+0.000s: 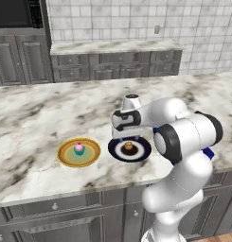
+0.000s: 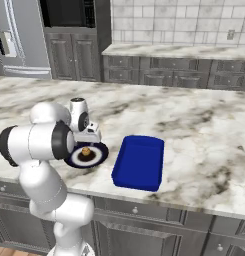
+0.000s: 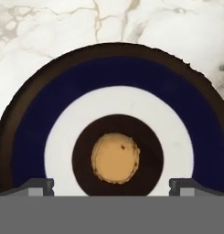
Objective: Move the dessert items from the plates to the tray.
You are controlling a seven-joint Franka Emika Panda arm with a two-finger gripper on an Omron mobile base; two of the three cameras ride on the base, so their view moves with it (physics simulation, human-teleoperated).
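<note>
Hand view looks straight down on a dark navy plate (image 3: 31,119) with a white ring and a brown centre, where a tan-topped cupcake (image 3: 115,158) sits. The claw (image 3: 111,185) is spread wide, its two fingertips (image 3: 38,186) showing on either side of the cupcake, apart from it and holding nothing. In the left base view, a marble counter (image 1: 37,118) carries a yellow-rimmed plate (image 1: 65,158) with a pale green centre, and on it stands a pink-frosted cupcake (image 1: 79,148) in a teal wrapper. The navy plate lies just beside it, under the white arm (image 1: 183,142). In the right base view, a bright blue tray (image 2: 139,162) lies on the counter close beside the navy plate, near the front edge.
</note>
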